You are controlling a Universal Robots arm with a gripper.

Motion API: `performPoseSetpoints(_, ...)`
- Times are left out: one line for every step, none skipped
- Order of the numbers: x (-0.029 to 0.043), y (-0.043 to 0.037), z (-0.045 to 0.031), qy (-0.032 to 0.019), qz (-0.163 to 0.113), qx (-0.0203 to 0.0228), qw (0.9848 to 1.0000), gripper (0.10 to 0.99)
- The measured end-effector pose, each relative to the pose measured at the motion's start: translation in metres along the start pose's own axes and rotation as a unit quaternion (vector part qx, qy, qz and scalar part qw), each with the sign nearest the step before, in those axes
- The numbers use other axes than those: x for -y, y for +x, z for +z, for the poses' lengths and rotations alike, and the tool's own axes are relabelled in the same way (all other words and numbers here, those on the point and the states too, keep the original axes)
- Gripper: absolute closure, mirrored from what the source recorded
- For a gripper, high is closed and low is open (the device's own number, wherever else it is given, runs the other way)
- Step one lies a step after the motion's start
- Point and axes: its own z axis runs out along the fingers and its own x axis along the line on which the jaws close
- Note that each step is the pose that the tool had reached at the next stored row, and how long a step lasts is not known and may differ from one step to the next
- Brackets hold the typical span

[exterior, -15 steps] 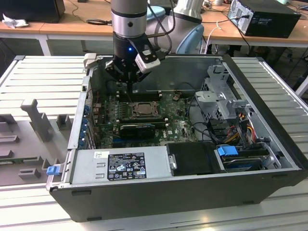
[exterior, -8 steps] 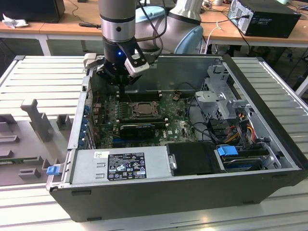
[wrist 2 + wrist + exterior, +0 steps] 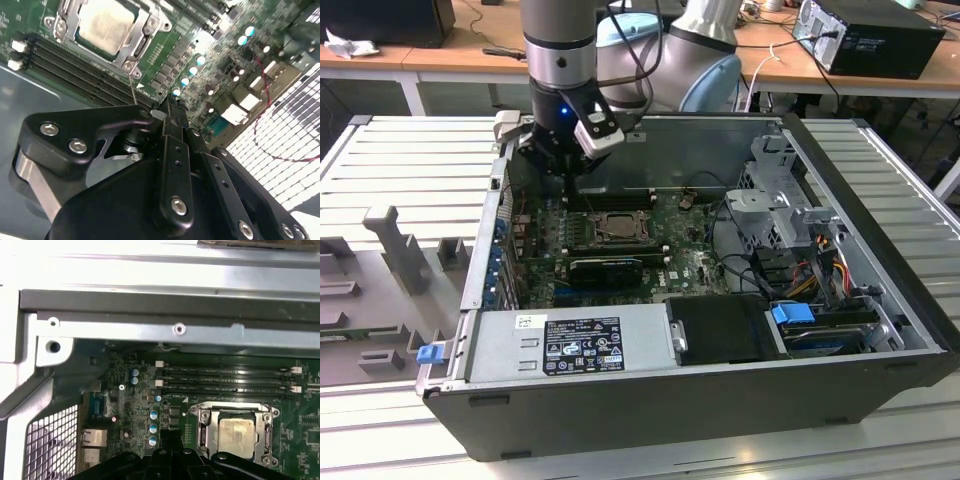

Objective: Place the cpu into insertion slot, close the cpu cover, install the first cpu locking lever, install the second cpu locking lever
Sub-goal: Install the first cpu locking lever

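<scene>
One cpu [image 3: 238, 432] in one insertion slot [image 3: 205, 436], beside four memory slots [image 3: 225, 380].

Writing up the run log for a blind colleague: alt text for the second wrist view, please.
The black gripper hangs over a green circuit board, close to the insertion slot. The cpu lies in that slot with its pale metal face showing, and the cpu cover frames it. Dark memory slots run beside the socket.
</scene>
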Motion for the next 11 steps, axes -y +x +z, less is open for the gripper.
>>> performPoseSetpoints(-0.0019, 0.0003, 0.0009, -0.0001, -0.001, 0.0, 1.0, 0.98)
performPoseSetpoints(-0.0035, 0.0005, 0.0016, -0.0003, -0.001, 0.0, 1.0, 0.98)
performPoseSetpoints(-0.0051, 0.0006, 0.0024, -0.0005, -0.002, -0.0001, 1.0, 0.98)
performPoseSetpoints(-0.0061, 0.0006, 0.003, -0.0007, -0.002, -0.0001, 1.0, 0.98)
performPoseSetpoints(-0.007, 0.0006, 0.0037, -0.001, -0.003, -0.0001, 1.0, 0.98)
performPoseSetpoints(-0.0076, 0.0005, 0.0041, -0.0011, -0.003, -0.0001, 1.0, 0.98)
performPoseSetpoints(-0.0078, 0.0005, 0.0043, -0.0011, -0.004, -0.0001, 1.0, 0.98)
performPoseSetpoints(-0.0079, 0.0005, 0.0043, -0.0011, -0.004, -0.0001, 1.0, 0.98)
performPoseSetpoints(-0.0084, 0.0006, 0.0045, -0.0011, -0.005, -0.0002, 1.0, 0.98)
performPoseSetpoints(-0.0092, 0.0005, 0.0047, -0.0011, -0.006, -0.0002, 1.0, 0.98)
performPoseSetpoints(-0.0103, 0.0004, 0.005, -0.0011, -0.007, -0.0003, 1.0, 0.98)
